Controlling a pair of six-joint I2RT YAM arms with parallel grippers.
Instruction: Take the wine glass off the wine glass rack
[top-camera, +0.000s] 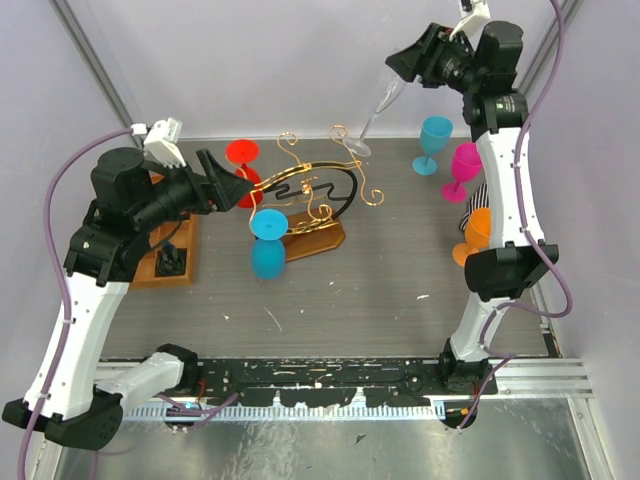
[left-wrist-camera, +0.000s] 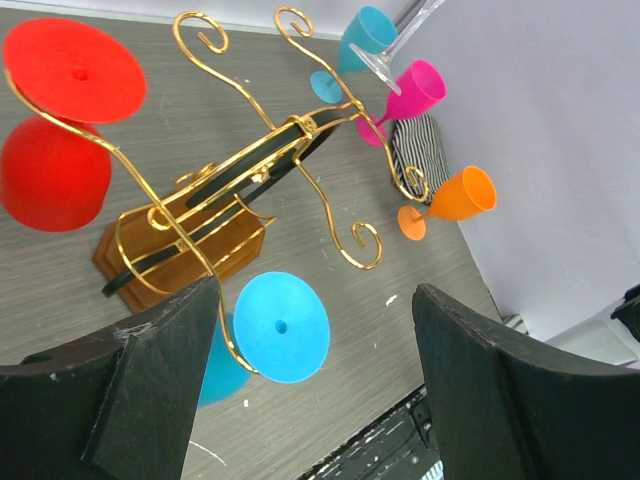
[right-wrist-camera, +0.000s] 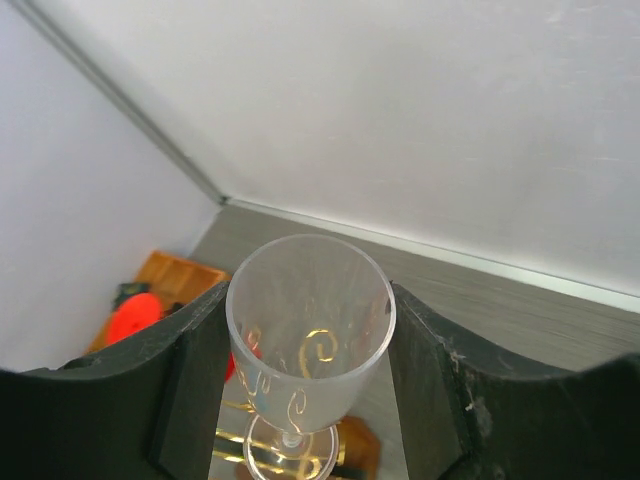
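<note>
Right gripper (right-wrist-camera: 305, 310): closed on the bowl of the clear wine glass (right-wrist-camera: 310, 335), one finger on each side, rim facing the wrist camera. In the top view it sits high, above and to the right rear of the rack (top-camera: 312, 188).

Wine glass: held aloft and tilted, foot lowest. The foot lies just beside the rack's rear right scroll. Whether it touches the wire cannot be told.

Left gripper (top-camera: 228, 182): jaws spread wide with nothing between them. It is just left of the rack and aimed at it.

Rack: upright on the desk (top-camera: 380, 285), wooden base down, black bar curving across the gold wires.

On the rack: a blue glass (top-camera: 268, 240) hangs foot-up from the front arm. A red glass (top-camera: 243, 165) hangs foot-up from the left arm, close to the left gripper.

Right of the rack, well apart: a cyan glass (top-camera: 435, 143), a pink glass (top-camera: 463, 168) and an orange glass (top-camera: 476, 232) stand on the desk. The orange one is partly hidden by the right arm. A striped item (left-wrist-camera: 418, 148) lies between the pink and orange glasses.

Left of the rack: an orange-brown tray (top-camera: 160, 262), partly under the left arm.
</note>
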